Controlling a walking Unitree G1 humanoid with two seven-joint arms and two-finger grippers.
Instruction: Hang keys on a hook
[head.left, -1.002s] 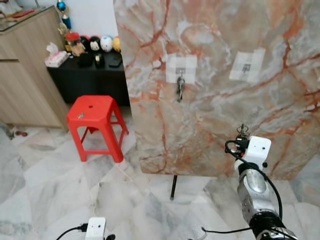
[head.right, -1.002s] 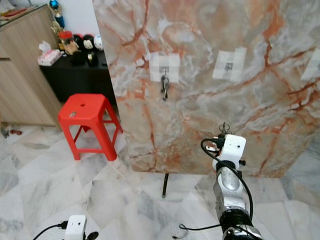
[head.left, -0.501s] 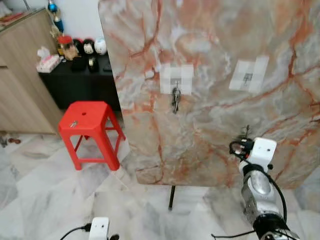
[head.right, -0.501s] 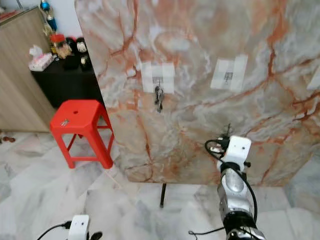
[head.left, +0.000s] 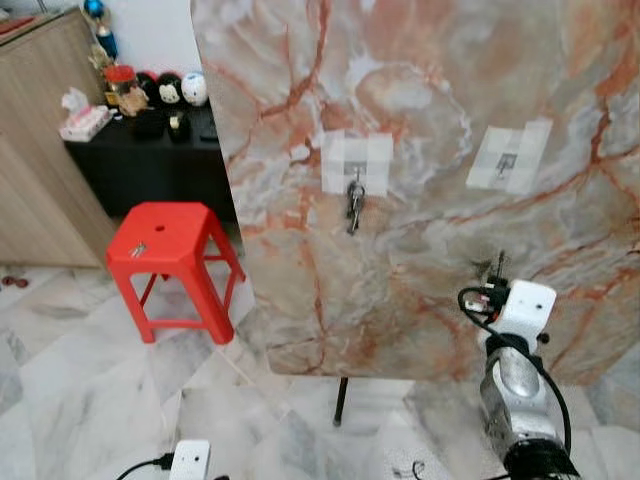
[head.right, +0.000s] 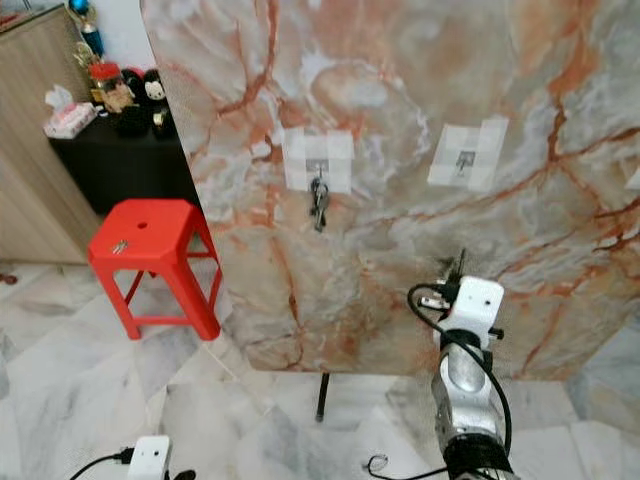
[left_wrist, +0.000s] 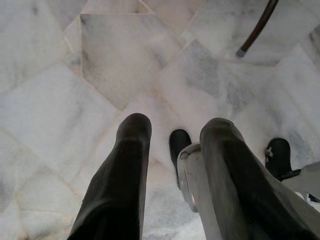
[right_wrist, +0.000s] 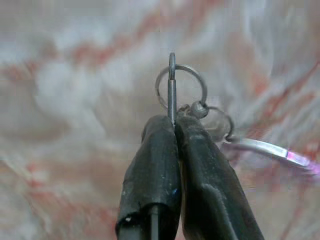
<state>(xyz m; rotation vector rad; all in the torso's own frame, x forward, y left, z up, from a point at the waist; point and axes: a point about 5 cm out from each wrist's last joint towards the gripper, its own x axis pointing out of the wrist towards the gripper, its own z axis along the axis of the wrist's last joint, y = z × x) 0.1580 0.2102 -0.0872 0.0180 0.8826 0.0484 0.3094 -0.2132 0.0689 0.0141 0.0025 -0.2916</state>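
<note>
A marble board stands upright before me with two taped hooks. The left hook carries a bunch of keys. The right hook is bare. My right gripper is raised at the lower right, close to the board and below the bare hook. In the right wrist view this gripper is shut on a key ring, and a key dangles beside the fingers. My left gripper hangs open over the marble floor.
A red plastic stool stands left of the board. Behind it are a black table with figurines and a wooden cabinet. The board's thin stand leg meets the floor, and the white camera housing on my left wrist shows at the bottom.
The camera has moved closer to the board and shifted a little, so the board looks larger. My right gripper still holds the key ring up in front of the board.
</note>
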